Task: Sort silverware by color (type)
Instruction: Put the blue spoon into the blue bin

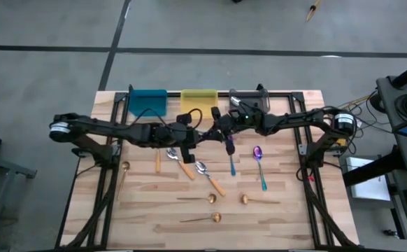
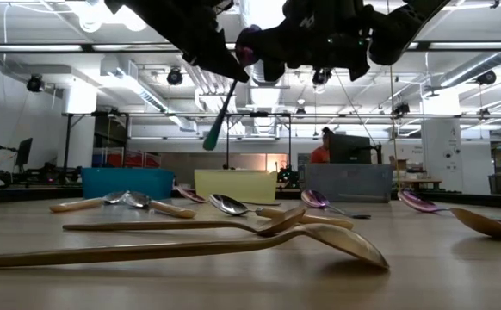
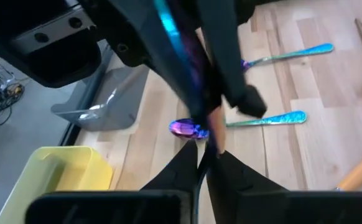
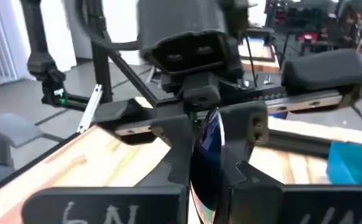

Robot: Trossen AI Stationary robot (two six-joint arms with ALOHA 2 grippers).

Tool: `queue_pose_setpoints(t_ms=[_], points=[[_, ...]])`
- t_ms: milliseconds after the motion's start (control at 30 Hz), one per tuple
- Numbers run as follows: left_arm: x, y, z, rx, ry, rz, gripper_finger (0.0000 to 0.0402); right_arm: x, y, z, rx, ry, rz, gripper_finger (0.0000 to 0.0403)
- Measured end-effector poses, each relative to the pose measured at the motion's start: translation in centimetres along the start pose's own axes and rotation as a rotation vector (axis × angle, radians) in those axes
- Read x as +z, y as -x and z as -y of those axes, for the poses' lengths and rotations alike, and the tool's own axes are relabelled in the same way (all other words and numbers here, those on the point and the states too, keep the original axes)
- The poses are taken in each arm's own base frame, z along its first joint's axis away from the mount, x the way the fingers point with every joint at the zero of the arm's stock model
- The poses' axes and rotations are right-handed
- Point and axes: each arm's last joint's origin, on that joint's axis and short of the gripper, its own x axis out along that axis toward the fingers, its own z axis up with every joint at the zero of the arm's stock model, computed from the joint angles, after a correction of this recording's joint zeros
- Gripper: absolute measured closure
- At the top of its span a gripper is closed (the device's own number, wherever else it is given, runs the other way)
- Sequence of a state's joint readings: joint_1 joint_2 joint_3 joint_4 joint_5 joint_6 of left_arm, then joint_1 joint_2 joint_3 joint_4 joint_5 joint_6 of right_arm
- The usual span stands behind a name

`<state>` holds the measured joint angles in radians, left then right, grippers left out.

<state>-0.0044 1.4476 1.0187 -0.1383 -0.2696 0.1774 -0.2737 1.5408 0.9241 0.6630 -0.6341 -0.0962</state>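
I have a purple-blue spoon caught between both arms above the middle of the counter, which reads to me as a handover. The right gripper has its fingers closed narrowly on the bowl end, the iridescent bowl showing right between them in its wrist view. The left gripper has its fingers drawn nearly together around the thin handle, though I cannot tell whether they truly pinch it. From the low view the spoon hangs tilted, teal handle tip down, well clear of the spoons lying below. To do this well I would confirm one grip is firm before loosening the other, and keep both wrists quiet so the spoon does not twist out. Three more purple-blue spoons lie on the counter below, with orange-handled spoons and gold spoons nearby; the blue bin, yellow bin and gray bin sit along the far edge.
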Motion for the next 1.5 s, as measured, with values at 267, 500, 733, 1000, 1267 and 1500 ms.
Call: queue_pose_setpoints(t_ms=[267, 500, 733, 1000, 1267, 1500], points=[[0.3, 2.0, -0.5, -0.032, -0.023, 0.000, 0.0331, 1.4, 1.5, -1.1, 0.029, 0.229, -0.098, 0.0389], [1.3, 4.3, -1.0, -0.180, -0.064, 0.122, 0.0290, 1.9, 2.9, -4.1, 0.217, 0.766, -0.223, 0.0390], [2.4, 3.7, -0.8, -0.266, -0.046, 0.267, 0.0261, 2.1, 2.4, -6.7, 0.356, 0.964, -0.200, 0.0390], [1.7, -0.2, 0.4, -0.305, -0.061, 0.262, 0.0220, 0.2, 1.6, -7.3, 0.435, 0.948, -0.263, 0.0390], [-0.1, -3.5, 1.4, -0.324, -0.061, 0.158, 0.0222, 0.1, 2.0, -6.9, 0.433, 0.973, -0.295, 0.0390], [-0.4, -4.8, 1.6, -0.323, -0.048, 0.147, 0.0243, 0.1, 2.0, -7.0, 0.433, 0.973, -0.295, 0.0390]])
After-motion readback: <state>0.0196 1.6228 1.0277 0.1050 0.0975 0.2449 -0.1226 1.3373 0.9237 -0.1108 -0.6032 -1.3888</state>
